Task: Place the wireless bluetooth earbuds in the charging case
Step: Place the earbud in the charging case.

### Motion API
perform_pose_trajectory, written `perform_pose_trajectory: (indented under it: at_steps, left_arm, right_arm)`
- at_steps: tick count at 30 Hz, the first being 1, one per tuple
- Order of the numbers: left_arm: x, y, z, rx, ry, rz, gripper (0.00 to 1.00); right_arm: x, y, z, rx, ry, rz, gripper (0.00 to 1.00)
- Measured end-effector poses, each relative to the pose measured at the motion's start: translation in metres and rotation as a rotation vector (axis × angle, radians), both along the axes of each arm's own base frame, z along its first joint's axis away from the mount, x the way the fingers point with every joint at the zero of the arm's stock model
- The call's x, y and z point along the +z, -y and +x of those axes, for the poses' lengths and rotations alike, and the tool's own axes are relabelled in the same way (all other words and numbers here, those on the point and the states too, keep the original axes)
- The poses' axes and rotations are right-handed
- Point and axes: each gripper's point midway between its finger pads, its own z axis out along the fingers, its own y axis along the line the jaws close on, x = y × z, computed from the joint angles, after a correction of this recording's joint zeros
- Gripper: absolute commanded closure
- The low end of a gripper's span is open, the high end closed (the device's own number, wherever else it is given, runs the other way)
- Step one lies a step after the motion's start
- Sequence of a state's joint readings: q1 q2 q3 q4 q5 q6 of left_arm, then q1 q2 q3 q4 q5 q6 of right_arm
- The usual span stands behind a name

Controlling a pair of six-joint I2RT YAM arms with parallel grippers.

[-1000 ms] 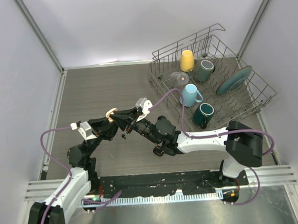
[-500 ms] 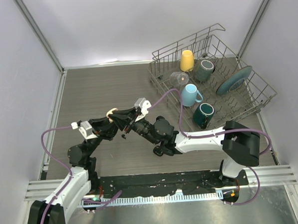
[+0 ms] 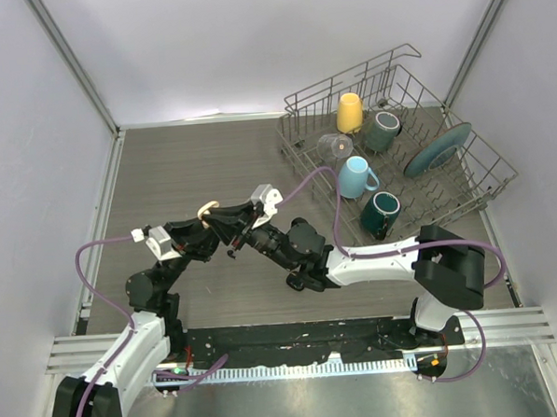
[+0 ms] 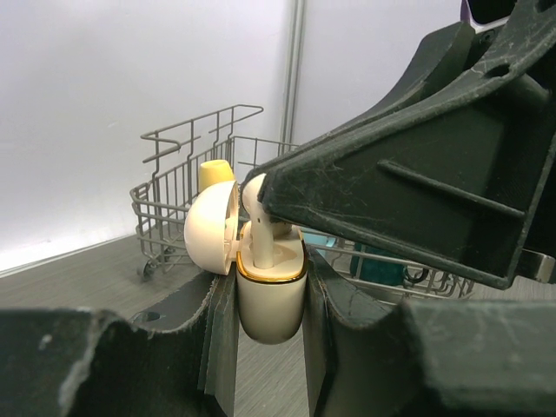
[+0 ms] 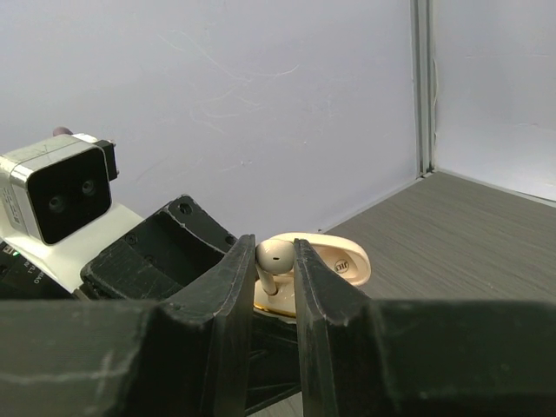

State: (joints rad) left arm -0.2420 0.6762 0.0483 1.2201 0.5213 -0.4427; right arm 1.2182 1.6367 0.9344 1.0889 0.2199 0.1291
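Note:
My left gripper [image 3: 212,227] is shut on a cream charging case [image 4: 269,300] with a gold rim and holds it upright above the table, its lid [image 4: 208,228] swung open to the left. My right gripper [image 3: 233,228] is shut on a cream-white earbud [image 5: 276,257], whose stem [image 4: 259,243] reaches down into the case's opening. In the right wrist view the earbud's head sits between my fingertips [image 5: 239,269], with the open lid [image 5: 343,261] behind it. A tiny dark object [image 3: 231,253] lies on the table below the grippers. The other earbuds are not visible.
A wire dish rack [image 3: 483,193] stands at the back right with a yellow cup [image 3: 349,112], a light blue mug [image 3: 355,176], dark green mugs and a plate. It also shows behind the case in the left wrist view [image 4: 174,200]. White walls close in three sides.
My right gripper has edged slightly left and down toward the case with the earbud. The left gripper has held the case almost still.

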Motion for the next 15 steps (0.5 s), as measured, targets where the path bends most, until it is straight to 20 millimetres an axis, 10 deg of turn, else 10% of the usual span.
perform_pose_trajectory:
  at_steps: [15]
  left_arm:
    - [0.0012, -0.0007, -0.0004, 0.006, 0.0, -0.006, 1.0]
  right_arm:
    - [-0.0056, 0.0074, -0.0059, -0.01, 0.013, -0.017, 0.93]
